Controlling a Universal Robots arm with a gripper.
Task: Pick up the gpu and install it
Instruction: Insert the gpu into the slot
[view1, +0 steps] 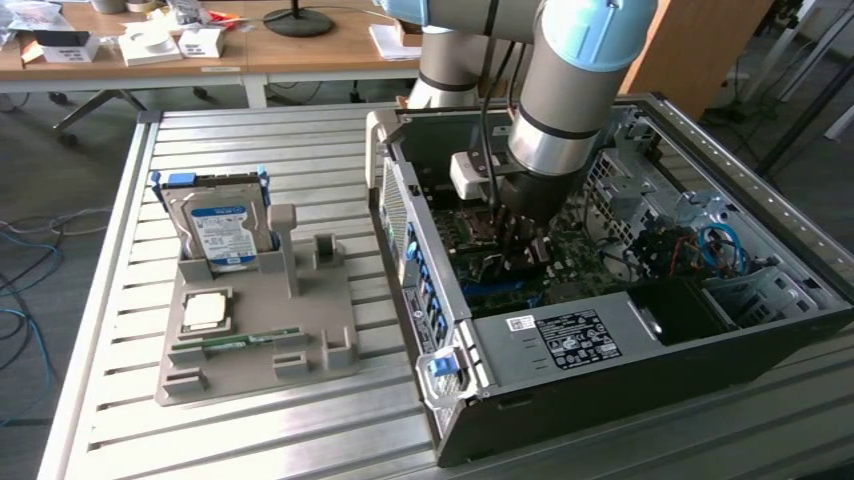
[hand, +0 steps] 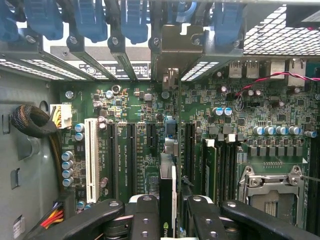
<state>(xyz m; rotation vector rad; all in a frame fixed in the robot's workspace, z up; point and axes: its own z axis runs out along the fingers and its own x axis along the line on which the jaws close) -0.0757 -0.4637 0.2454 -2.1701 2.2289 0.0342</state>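
The gpu (hand: 168, 195) appears edge-on in the wrist view as a thin black card standing upright over the green motherboard (hand: 135, 105), in line with the dark expansion slots. Its silvery end bracket (hand: 172, 55) reaches the case's rear slot openings. My gripper (hand: 170, 220) is shut on the card, with a black finger (hand: 145, 215) on each side of it. In the exterior view my gripper (view1: 521, 245) is reaching down into the open computer case (view1: 561, 340), and the arm hides most of the card.
On the slatted metal table at the exterior view's left, a grey holder (view1: 267, 370) carries a hard drive (view1: 220, 230), a processor (view1: 204, 311) and a memory stick (view1: 240, 342). Inside the case are blue cables (view1: 721, 245), a white slot (hand: 91, 160) and the processor socket (hand: 272, 187).
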